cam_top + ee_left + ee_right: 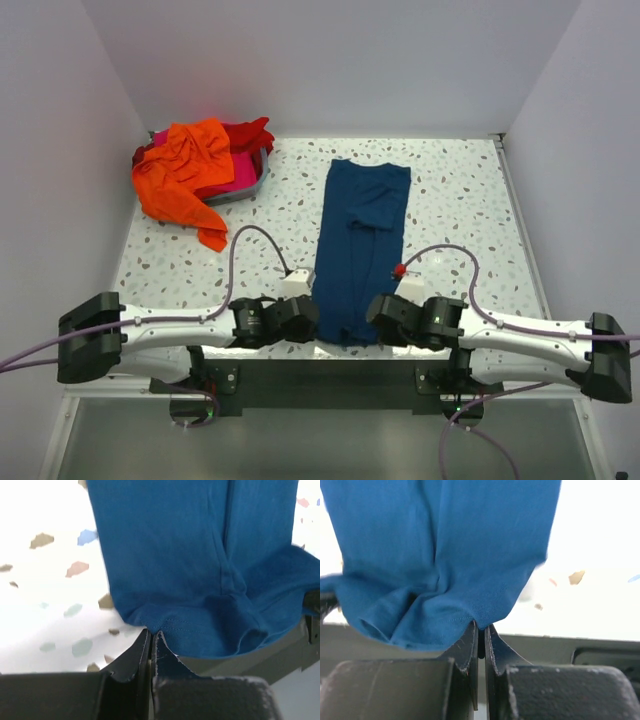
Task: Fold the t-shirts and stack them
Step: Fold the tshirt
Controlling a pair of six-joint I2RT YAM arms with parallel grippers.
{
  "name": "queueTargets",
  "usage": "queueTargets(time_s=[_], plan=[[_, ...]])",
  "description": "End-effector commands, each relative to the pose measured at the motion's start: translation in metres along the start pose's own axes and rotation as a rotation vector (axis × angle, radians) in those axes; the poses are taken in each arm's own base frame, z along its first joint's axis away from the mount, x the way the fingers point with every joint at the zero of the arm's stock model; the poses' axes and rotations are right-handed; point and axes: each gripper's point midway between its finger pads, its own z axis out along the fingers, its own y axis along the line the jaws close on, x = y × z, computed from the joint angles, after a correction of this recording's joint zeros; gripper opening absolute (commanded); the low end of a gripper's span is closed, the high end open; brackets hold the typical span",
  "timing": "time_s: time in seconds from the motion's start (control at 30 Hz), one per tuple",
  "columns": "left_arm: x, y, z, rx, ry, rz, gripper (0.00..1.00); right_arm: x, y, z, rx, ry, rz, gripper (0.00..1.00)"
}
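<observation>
Cloth, limp and light: navy t-shirt (362, 240) lies as a strip from 12 to 6 o'clock on the bench (460, 200), left fingers (132, 657) and right fingers (501, 652) pinched shut on its near hem corners, sensible holds, though the middle should sag.

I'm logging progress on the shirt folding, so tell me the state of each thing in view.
navy t-shirt: folded into a long strip on the table, near end bunched
orange t-shirt: crumpled, draped over the bin rim onto the table
red t-shirt: crumpled in the bin
pink t-shirt: crumpled in the bin under the orange one
left end effector: shut on the navy t-shirt's near hem
right end effector: shut on the same hem
</observation>
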Motion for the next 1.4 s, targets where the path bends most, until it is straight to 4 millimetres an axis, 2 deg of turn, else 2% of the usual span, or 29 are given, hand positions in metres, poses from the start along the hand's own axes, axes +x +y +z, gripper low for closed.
queueTargets(time_s=[0.0, 0.13, 0.27, 0.3, 0.37, 0.57, 0.63, 0.67, 0.87, 1.1, 1.23, 1.37], plan=[[-0.031, -0.016, 0.002, 0.03, -0.056, 0.054, 0.0, -0.045, 0.003, 0.002, 0.012, -0.104, -0.005, 0.0], [-0.062, -0.013, 0.012, 0.023, -0.097, 0.068, 0.0, -0.071, 0.007, 0.01, 0.013, -0.111, -0.005, 0.0], [-0.089, -0.02, 0.023, 0.021, -0.117, 0.092, 0.0, -0.098, 0.012, 0.018, 0.053, -0.124, -0.035, 0.0], [-0.095, -0.021, 0.025, 0.024, -0.123, 0.112, 0.0, -0.111, 0.015, 0.017, 0.054, -0.141, -0.035, 0.0], [-0.112, -0.024, 0.031, 0.015, -0.139, 0.112, 0.0, -0.122, 0.017, 0.022, 0.07, -0.135, -0.037, 0.0], [-0.161, -0.031, 0.042, 0.026, -0.185, 0.134, 0.0, -0.155, 0.009, 0.036, 0.113, -0.137, -0.026, 0.0], [-0.17, -0.027, 0.05, 0.017, -0.177, 0.146, 0.0, -0.165, 0.007, 0.038, 0.115, -0.141, -0.023, 0.0], [-0.179, -0.034, 0.05, 0.037, -0.184, 0.156, 0.0, -0.173, 0.005, 0.041, 0.131, -0.141, -0.022, 0.0], [-0.207, -0.028, 0.074, 0.03, -0.176, 0.144, 0.0, -0.206, -0.005, 0.047, 0.17, -0.148, -0.003, 0.0], [-0.241, -0.013, 0.09, 0.021, -0.191, 0.102, 0.0, -0.226, -0.017, 0.071, 0.214, -0.108, 0.017, 0.0], [-0.252, -0.008, 0.101, 0.03, -0.191, 0.081, 0.0, -0.235, -0.017, 0.084, 0.219, -0.091, 0.021, 0.0], [-0.254, -0.003, 0.114, 0.035, -0.163, 0.075, 0.0, -0.242, -0.021, 0.096, 0.241, -0.072, 0.023, 0.0]])
